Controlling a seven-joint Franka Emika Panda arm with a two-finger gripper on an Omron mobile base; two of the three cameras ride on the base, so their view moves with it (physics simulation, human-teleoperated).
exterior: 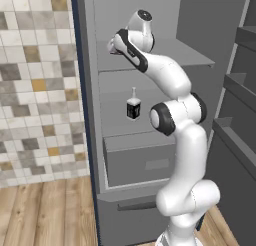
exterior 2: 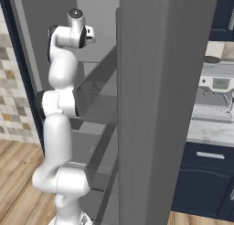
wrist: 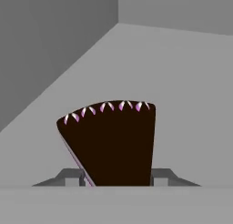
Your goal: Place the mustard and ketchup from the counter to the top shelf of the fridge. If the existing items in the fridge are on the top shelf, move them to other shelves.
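Cake (wrist: 111, 143), a dark chocolate wedge edged with a pink layer and dotted along its top rim with pale pink-white flecks, is seen close up in the hand view, lying on the flat grey top shelf (wrist: 182, 82) of the fridge (exterior: 90, 90). The gripper (wrist: 117, 177) is closed in around the wedge: one dark finger (wrist: 73, 176) is pressed to each side of it. From the left base view a clear narrow-necked bottle (exterior: 133, 106) with a black label is shown upright on the middle shelf, below the arm's hand. In the right base view the white marble counter (exterior 2: 212, 130) over navy cabinets is made out beyond the fridge's door.
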